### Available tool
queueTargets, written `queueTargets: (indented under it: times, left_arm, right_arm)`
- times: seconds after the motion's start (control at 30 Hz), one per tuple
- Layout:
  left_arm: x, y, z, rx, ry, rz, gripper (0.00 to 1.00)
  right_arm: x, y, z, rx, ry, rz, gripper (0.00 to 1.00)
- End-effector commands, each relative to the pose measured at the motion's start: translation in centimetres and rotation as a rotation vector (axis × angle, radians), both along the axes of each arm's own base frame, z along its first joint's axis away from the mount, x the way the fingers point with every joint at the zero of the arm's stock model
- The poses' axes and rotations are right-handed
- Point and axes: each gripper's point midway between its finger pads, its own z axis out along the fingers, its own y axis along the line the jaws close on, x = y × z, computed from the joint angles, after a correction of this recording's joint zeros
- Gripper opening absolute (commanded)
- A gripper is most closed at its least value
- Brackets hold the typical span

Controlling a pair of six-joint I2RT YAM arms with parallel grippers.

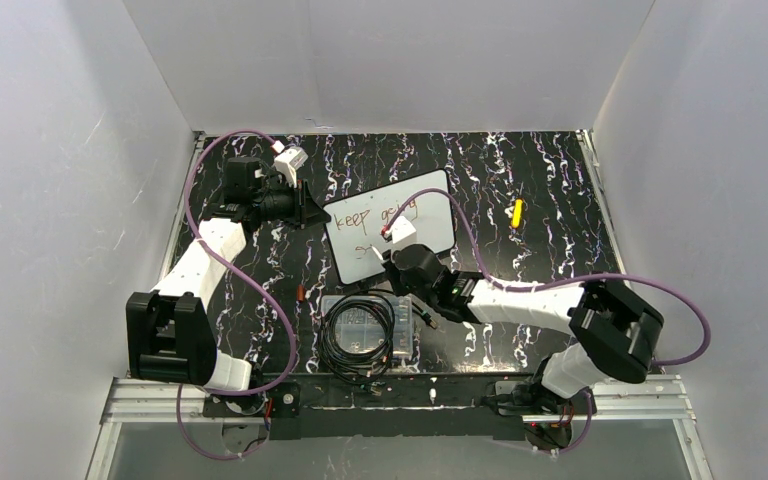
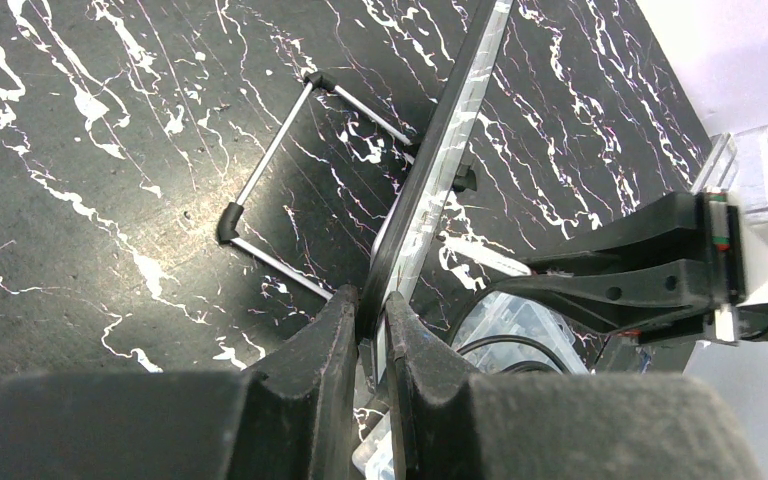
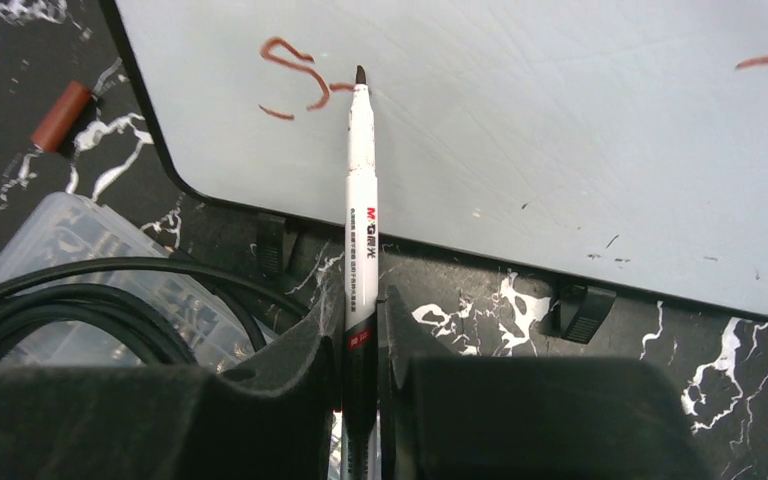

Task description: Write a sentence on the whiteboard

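The right claw point(image 3: 360, 310) is clamped on the barrel of a white marker point(image 3: 360, 200). The marker's long axis runs straight out from between the fingers, dark tip foremost. The whiteboard point(image 3: 560, 150) lies directly ahead of this claw. The tip sits at its face on the lower left part, just right of a curled reddish-brown "s", and looks to be touching. The second line has to run rightward from there, across bare white board, so the coming stroke is a sideways one with the tip kept on the face. The right arm is the one that writes.

The left claw point(image 2: 372, 300) is closed on the board's left edge, one finger on each side of the thin black rim, steadying it. Behind the board a wire stand point(image 2: 270, 160) props it, so it leans back, not flat.

The board stands on its two small black feet near the middle of the dark marbled surface point(image 1: 560, 180), between the two arms. The sentence point(image 1: 375, 215) is in thin handwriting. From above the top line reads "keep going", and the lower line is barely begun.

A brown cap point(image 3: 60, 115) lies just off the board's lower left corner, and a clear box with coiled black cable point(image 3: 80, 260) sits nearer the arms.
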Motion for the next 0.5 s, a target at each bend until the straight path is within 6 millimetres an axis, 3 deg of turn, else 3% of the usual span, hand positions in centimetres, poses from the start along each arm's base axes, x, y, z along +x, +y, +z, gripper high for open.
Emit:
queueTargets:
  times: [0.0, 0.23, 0.47]
  left_arm:
    - [0.7, 0.1, 2.8, -0.016, -0.085, -0.002, 0.00]
    - [0.7, 0.1, 2.7, -0.014, -0.083, -0.001, 0.00]
    - [0.8, 0.1, 2.7, -0.014, -0.083, -0.001, 0.00]
  right_arm:
    - [0.7, 1.1, 4.4, 0.109, -0.087, 0.026, 0.01]
    - [1.7, 1.7, 4.6, 0.065, -0.109, 0.021, 0.01]
    - [1.7, 1.9, 3.0, 0.029, -0.073, 0.017, 0.01]
